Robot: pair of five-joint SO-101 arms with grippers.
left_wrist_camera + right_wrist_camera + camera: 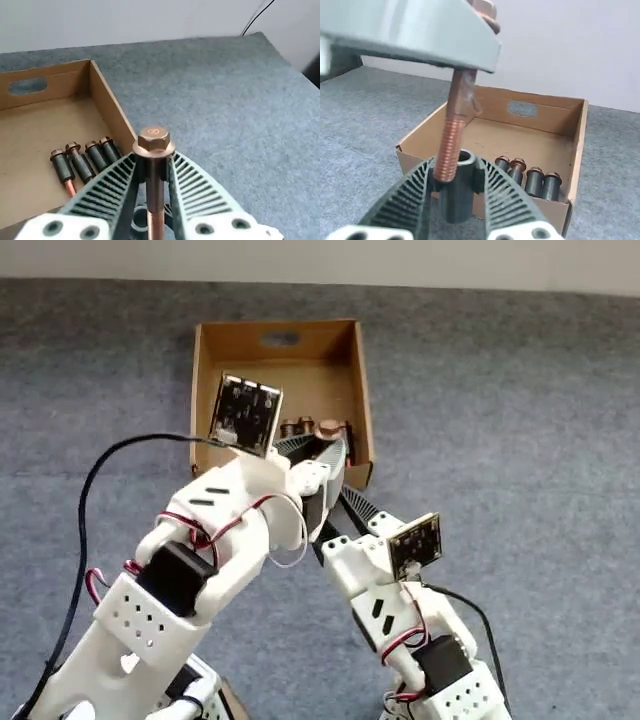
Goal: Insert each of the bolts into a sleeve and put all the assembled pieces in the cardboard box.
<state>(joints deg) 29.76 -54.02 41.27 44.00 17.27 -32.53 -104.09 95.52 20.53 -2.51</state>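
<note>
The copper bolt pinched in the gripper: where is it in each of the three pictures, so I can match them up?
High view: bolt head by the cardboard box's near corner.
Left wrist view: bolt upright, clamped in the left gripper.
Right wrist view: its threaded end beside the sleeve's mouth.
Shared landmark: the cardboard box.

We saw a grey, felt-like table cover point(520, 390) spread wide, and a plain pale wall point(570, 45) behind it.
</note>
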